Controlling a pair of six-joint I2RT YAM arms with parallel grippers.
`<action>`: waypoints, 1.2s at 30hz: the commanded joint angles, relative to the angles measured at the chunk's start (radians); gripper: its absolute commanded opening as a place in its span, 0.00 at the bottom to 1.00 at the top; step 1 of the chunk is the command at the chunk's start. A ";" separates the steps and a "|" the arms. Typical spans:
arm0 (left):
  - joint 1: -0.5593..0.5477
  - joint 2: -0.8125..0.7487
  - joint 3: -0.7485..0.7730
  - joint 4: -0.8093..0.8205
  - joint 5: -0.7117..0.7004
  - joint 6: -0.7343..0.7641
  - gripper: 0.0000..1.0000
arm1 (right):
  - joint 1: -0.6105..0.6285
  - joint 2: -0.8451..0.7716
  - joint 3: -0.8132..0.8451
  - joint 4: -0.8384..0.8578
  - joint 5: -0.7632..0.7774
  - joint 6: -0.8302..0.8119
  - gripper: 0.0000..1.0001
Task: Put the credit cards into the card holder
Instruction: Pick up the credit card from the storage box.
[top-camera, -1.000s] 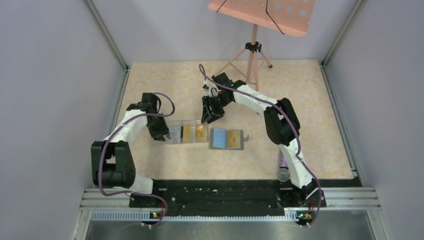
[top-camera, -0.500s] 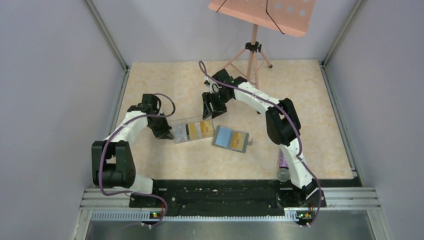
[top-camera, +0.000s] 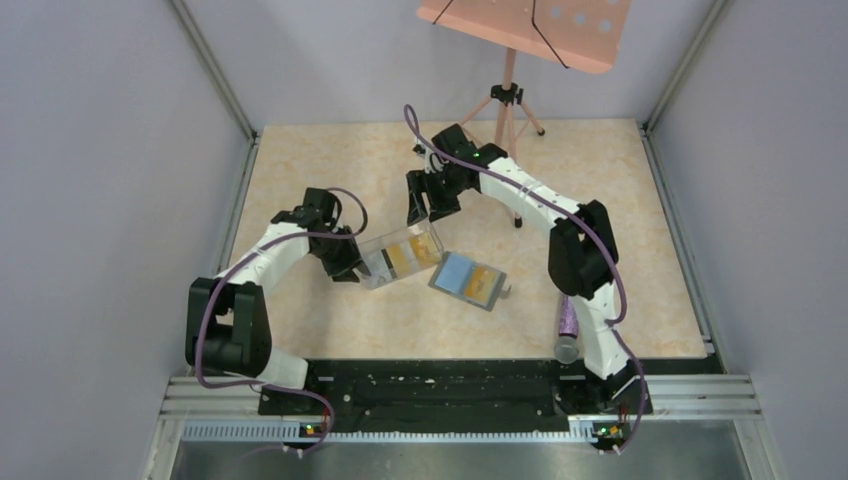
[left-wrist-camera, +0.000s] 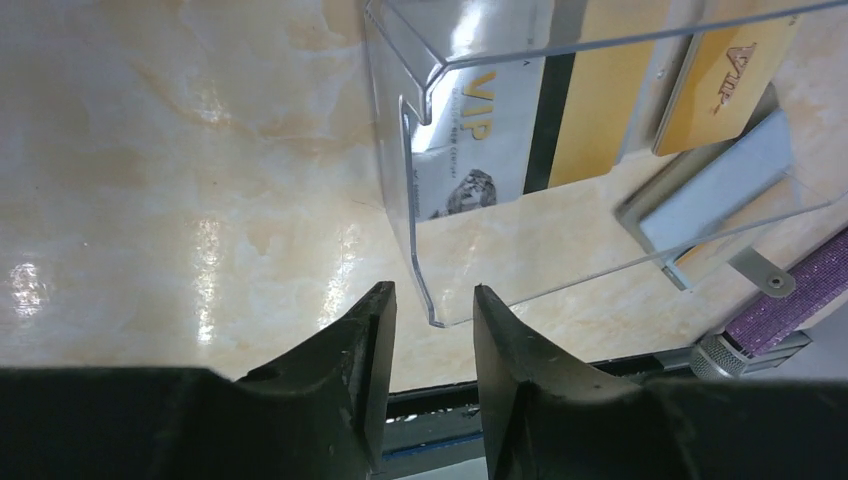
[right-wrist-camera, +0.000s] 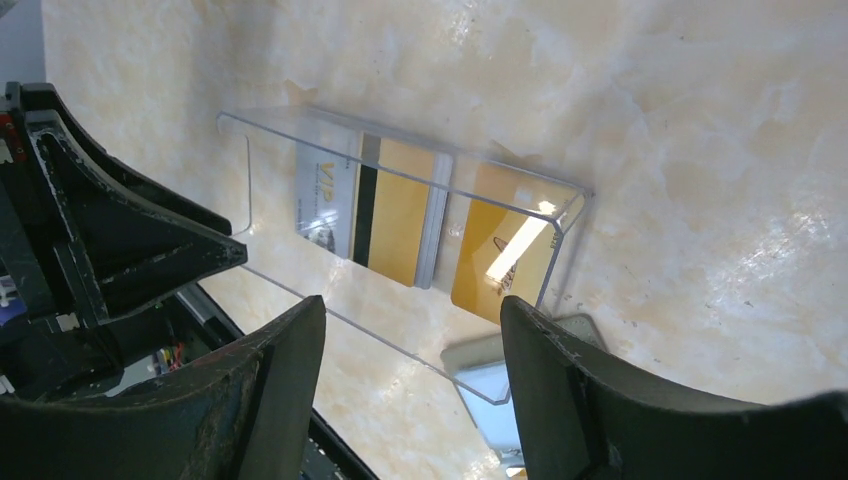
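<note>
A clear plastic box (top-camera: 400, 257) lies tilted on the table with credit cards showing through it: a whitish VIP card (left-wrist-camera: 475, 140) and two orange ones (left-wrist-camera: 600, 90) (right-wrist-camera: 500, 260). The card holder (top-camera: 469, 281) lies open just right of the box, with a pale blue card (top-camera: 454, 272) and an orange card (top-camera: 484, 288) in its pockets. My left gripper (left-wrist-camera: 432, 300) is open at the box's left end, and the box's near corner reaches between its tips without touching them. My right gripper (right-wrist-camera: 410, 320) hangs wide open above and behind the box, holding nothing.
A purple glittery tube (top-camera: 567, 325) lies beside the right arm's base. A pink music stand (top-camera: 525, 25) on a tripod (top-camera: 507, 110) stands at the back. Grey walls close in the table on three sides.
The clear box has slid right and turned, its right end swinging toward the back. The card holder was nudged and now lies skewed. My right gripper has risen away and opened wider.
</note>
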 joint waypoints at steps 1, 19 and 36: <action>-0.003 -0.004 0.046 -0.006 -0.019 0.016 0.44 | 0.012 -0.050 0.022 0.012 -0.029 -0.003 0.65; 0.041 0.088 0.106 -0.008 -0.023 0.107 0.39 | 0.068 0.005 0.043 0.069 -0.176 -0.009 0.57; 0.041 0.133 0.038 0.083 0.016 0.061 0.18 | 0.133 0.112 -0.105 0.228 -0.249 0.016 0.46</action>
